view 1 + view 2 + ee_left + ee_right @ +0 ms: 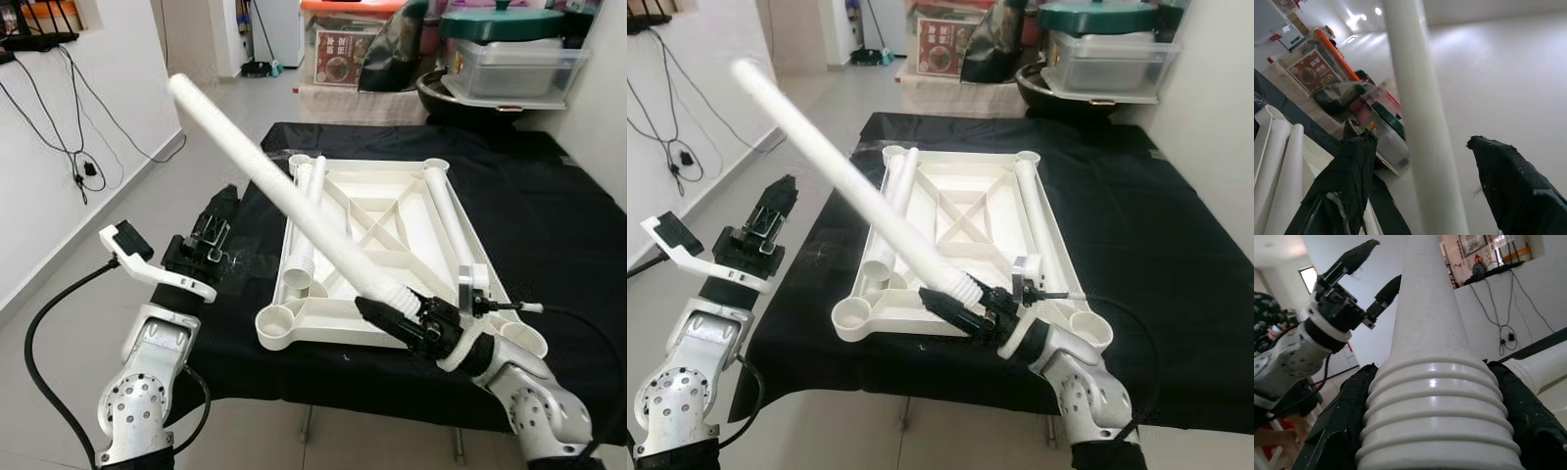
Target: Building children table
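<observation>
The white plastic table top (372,168) lies upside down on a black-covered table (549,225). Three white legs lie in it, two along its left side (310,217) and one along its right (449,217). My right gripper (394,319) is shut on the ribbed end (1435,401) of a fourth long white leg (265,166), just above the near rim. That leg slants up toward the far left. An empty corner socket (277,321) sits at the near left. My left gripper (782,191) hovers open off the table's left edge, below the raised leg and apart from it.
Storage boxes, a green-lidded pot (502,22) and a clear tub (509,67) crowd the back. Cables (83,166) hang on the left wall, with bare floor beside the table. A person in patterned clothing (1268,328) stands behind my left arm.
</observation>
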Robot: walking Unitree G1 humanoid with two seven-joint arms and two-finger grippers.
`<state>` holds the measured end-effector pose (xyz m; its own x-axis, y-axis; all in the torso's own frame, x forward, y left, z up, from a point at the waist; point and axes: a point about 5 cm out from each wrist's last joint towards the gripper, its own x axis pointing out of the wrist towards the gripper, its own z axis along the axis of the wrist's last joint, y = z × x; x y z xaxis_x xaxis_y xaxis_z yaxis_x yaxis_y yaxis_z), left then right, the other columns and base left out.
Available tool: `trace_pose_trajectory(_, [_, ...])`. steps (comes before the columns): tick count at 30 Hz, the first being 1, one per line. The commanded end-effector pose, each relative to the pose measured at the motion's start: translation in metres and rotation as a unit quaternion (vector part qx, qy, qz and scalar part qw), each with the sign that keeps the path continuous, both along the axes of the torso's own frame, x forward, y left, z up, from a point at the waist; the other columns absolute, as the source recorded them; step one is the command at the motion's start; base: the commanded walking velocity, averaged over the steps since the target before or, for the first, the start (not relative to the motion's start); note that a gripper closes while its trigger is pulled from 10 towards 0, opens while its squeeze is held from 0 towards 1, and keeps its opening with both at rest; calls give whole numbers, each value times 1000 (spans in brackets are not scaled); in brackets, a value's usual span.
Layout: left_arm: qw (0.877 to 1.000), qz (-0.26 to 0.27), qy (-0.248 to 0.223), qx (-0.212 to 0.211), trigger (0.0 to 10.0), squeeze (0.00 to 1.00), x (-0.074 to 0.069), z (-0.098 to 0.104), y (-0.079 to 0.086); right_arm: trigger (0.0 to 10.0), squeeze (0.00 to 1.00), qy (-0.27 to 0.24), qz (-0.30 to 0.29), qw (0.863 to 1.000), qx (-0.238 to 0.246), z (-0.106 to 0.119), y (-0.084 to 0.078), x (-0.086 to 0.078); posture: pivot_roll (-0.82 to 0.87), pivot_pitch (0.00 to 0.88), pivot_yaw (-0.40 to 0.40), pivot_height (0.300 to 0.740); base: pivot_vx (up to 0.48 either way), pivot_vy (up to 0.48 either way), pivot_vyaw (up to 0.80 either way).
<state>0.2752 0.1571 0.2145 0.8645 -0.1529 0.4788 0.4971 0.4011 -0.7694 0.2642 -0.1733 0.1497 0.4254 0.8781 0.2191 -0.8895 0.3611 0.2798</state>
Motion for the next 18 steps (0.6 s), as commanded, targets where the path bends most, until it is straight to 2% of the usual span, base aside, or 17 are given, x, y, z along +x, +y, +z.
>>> trace_pose_trajectory(1, [999, -2, 22, -23, 10000, 0, -1, -10, -1, 0, 0, -9, 25, 1000, 10, 4, 4, -4, -1, 0, -23, 740, 0, 0, 0])
trace_pose_trajectory(2, [999, -2, 22, -23, 10000, 0, -1, -10, -1, 0, 0, -9, 25, 1000, 10, 4, 4, -4, -1, 0, -23, 740, 0, 0, 0])
trace_pose_trajectory(4, [999, -12, 29, -30, 10000, 0, -1, -10, 1, 0, 0, -2, 84, 996, -20, -4, 7, -17, 3, 0, -22, 740, 0, 0, 0])
trace_pose_trajectory(7, [999, -17, 30, -32, 10000, 0, -2, -9, 1, 0, 0, 4, 108, 993, -37, -8, 7, -23, 3, 0, -22, 740, 0, 0, 0])
trace_pose_trajectory(8, [999, -21, 32, -32, 10000, 0, -2, -9, 2, 0, 0, 10, 130, 990, -57, -12, 6, -28, 1, 0, -20, 740, 0, 0, 0])
trace_pose_trajectory(10, [999, -21, 32, -32, 10000, 0, -2, -9, 2, 0, 0, 10, 130, 990, -57, -12, 6, -28, 1, 0, -20, 740, 0, 0, 0])
trace_pose_trajectory(11, [999, -29, 30, -32, 10000, 0, -2, -9, 1, 0, 0, 16, 145, 986, -83, -17, 4, -31, -2, 0, -20, 740, 0, 0, 0])
trace_pose_trajectory(13, [999, -29, 30, -32, 10000, 0, -2, -9, 1, 0, 0, 16, 145, 986, -83, -17, 4, -31, -2, 0, -20, 740, 0, 0, 0])
trace_pose_trajectory(15, [998, -46, 25, -27, 10000, 0, -3, -8, -3, 0, 0, 25, 159, 980, -116, -22, -2, -33, 3, 0, -22, 740, 0, 0, 0])
trace_pose_trajectory(16, [998, -46, 25, -27, 10000, 0, -3, -8, -3, 0, 0, 25, 159, 980, -116, -22, -2, -33, 3, 0, -22, 740, 0, 0, 0])
trace_pose_trajectory(17, [998, -53, 20, -25, 8235, 0, -4, -7, -5, 0, 0, 27, 160, 979, -123, -23, -4, -32, 3, 0, -22, 740, 0, 0, 0])
trace_pose_trajectory(18, [998, -53, 20, -25, 8235, 0, -4, -7, -5, 0, 0, 27, 160, 979, -123, -23, -4, -32, 3, 0, -22, 740, 0, 0, 0])
